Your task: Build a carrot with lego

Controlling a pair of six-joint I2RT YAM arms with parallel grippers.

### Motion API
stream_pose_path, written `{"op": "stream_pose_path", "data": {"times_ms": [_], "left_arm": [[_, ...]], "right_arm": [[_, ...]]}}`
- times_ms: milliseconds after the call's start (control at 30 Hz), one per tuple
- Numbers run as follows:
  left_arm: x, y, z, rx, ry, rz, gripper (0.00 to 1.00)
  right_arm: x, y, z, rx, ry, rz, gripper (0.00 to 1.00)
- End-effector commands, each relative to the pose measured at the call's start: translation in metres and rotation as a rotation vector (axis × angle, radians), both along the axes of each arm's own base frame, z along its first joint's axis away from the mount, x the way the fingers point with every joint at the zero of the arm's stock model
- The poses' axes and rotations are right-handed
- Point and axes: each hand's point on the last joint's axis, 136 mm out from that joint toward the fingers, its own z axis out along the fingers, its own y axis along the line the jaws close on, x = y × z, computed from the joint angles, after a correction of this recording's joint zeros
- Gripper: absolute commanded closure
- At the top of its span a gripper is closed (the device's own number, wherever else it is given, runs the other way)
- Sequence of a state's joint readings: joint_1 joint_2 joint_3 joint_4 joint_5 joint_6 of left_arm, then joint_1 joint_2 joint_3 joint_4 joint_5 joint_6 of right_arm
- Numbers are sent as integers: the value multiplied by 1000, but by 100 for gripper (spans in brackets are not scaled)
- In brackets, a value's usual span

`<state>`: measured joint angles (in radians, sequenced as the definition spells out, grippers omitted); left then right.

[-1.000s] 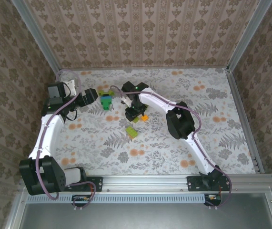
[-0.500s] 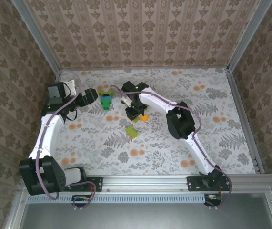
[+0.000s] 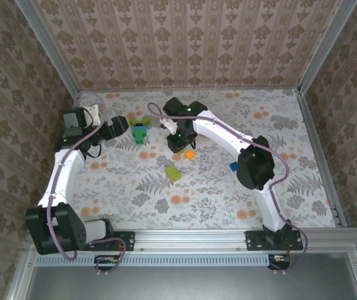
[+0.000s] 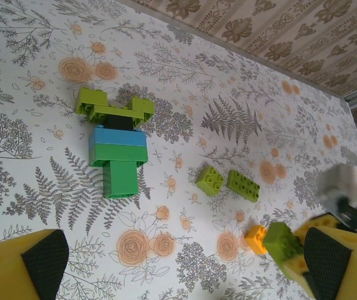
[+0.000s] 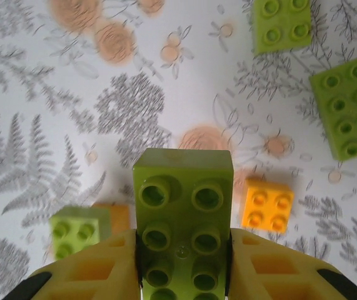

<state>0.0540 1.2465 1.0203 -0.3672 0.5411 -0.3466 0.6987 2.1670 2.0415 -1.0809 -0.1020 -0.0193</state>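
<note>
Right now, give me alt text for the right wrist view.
The right gripper holds a lime-green brick, studs toward the camera, above a floral table. Below lie a small orange brick, a square green brick and a longer green brick.

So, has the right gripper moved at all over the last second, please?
Yes, the right gripper has shifted slightly toward the far wall, away from the orange brick.
</note>
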Motion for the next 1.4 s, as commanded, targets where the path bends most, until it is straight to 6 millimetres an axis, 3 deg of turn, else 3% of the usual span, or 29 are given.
{"op": "stream_pose_path", "data": {"times_ms": [0,200,400,900,1367], "left_arm": [[3,3,7,18,-19,3,0],[4,5,3,25,-5,8,0],[3,5,3,26,-4,8,0],[3,4,5,21,-8,5,0],[4,4,4,22,-8,3,0]], "right_arm": [[-33,-3,10,-6,29,23,67],[-67,2,9,39,54,35,67],[-79,12,-3,44,78,22,67],[-75,20,-28,-2,111,14,67],[-80,20,-39,-17,134,20,67]]}}
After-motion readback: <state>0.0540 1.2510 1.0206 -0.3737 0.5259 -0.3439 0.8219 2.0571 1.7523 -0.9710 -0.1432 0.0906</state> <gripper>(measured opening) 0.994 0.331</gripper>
